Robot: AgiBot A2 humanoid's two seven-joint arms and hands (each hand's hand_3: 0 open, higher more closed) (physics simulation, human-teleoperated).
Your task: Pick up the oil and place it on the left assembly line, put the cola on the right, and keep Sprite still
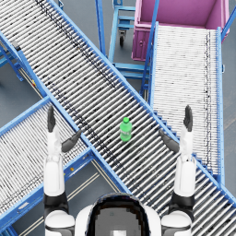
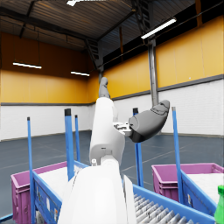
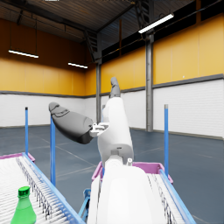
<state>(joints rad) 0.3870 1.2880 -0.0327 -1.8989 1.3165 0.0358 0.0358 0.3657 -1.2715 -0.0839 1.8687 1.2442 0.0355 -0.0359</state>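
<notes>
Your left hand and right hand are spread and empty, flanking the green plastic bottle standing on the middle grey roller conveyor. It's probably the Sprite, so don't touch it.

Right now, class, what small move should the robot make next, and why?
Probably none: hold both hands off. The green bottle looks like the Sprite, which the task leaves alone; no oil or cola shows. The left hand and right hand are open either side of it, touching nothing.
</notes>
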